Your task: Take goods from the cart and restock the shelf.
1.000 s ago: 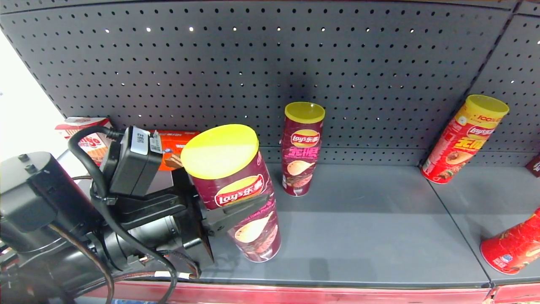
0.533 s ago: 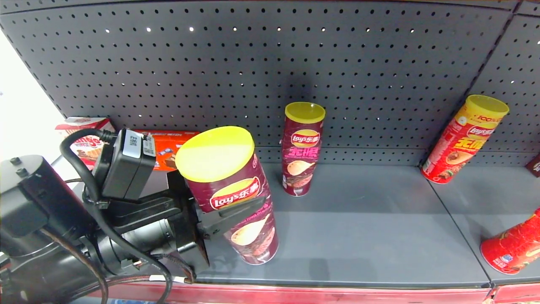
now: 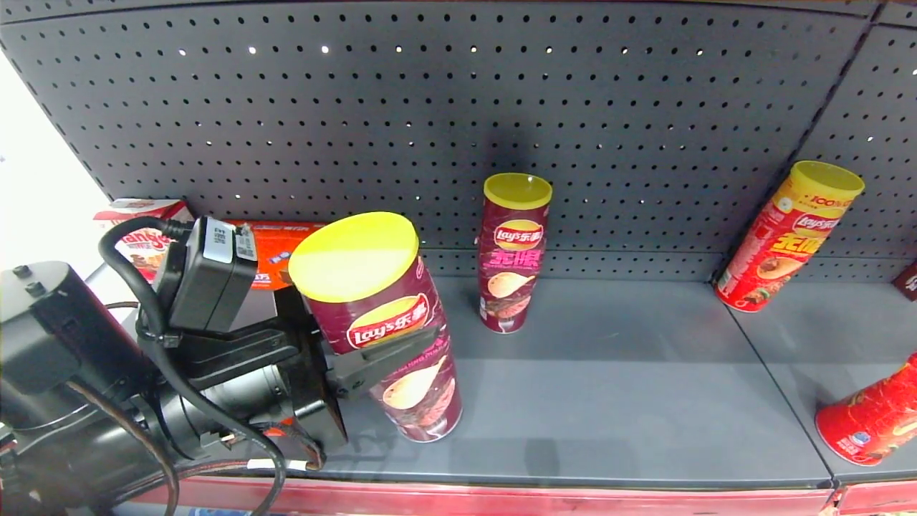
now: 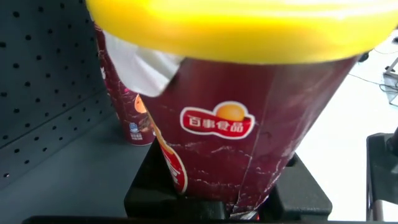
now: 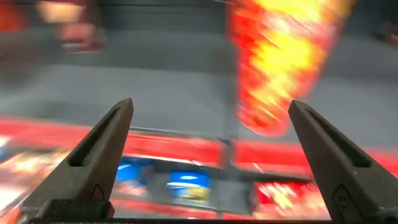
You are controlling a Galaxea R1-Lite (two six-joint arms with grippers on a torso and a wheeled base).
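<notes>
My left end effector (image 3: 390, 344) is clamped round the maroon cardboard chip canister with the yellow plastic lid (image 3: 372, 315), which leans, its base just below the fingers near the front edge of the grey metal shelf (image 3: 609, 401). If I release at this tilt (base contact is unclear), it could topple off, I judge. My right end effector (image 5: 210, 109) gapes wide, holding nothing.

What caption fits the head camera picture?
Left gripper holds a purple chip can at the front of the shelf, with a second can behind.
</notes>
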